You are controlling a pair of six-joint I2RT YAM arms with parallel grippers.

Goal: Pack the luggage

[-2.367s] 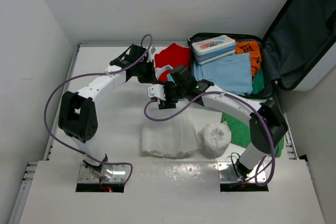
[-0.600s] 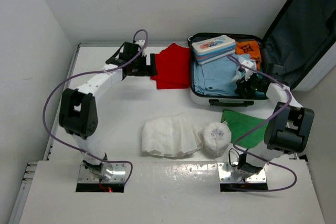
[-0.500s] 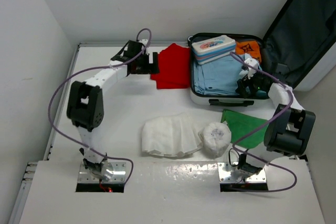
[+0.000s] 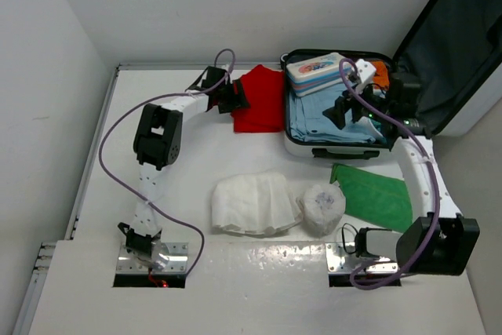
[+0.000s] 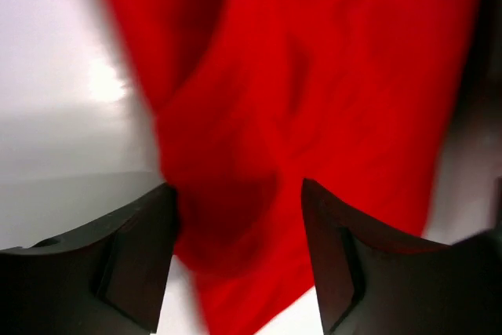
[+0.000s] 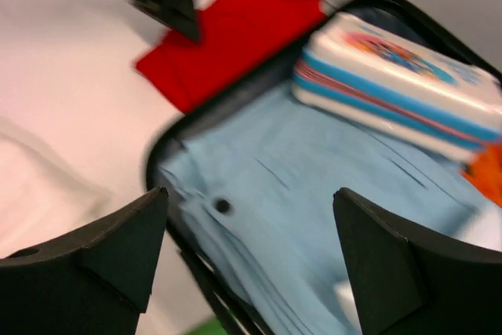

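Top external: green cloth (image 4: 376, 194) beside luggage (image 4: 329, 149)

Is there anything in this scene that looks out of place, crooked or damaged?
Nothing looks spilled or damaged. Only the packing is unfinished: the red cloth, green cloth, white cloth and white roll lie on the table, outside the open luggage.

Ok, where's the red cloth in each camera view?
Top external: red cloth on the table, just left of the luggage.
Left wrist: cloth fills the centre, beyond the left tool.
Right wrist: cloth upper left, outside the luggage.
Shared landmark: the left tool at the cloth's edge.
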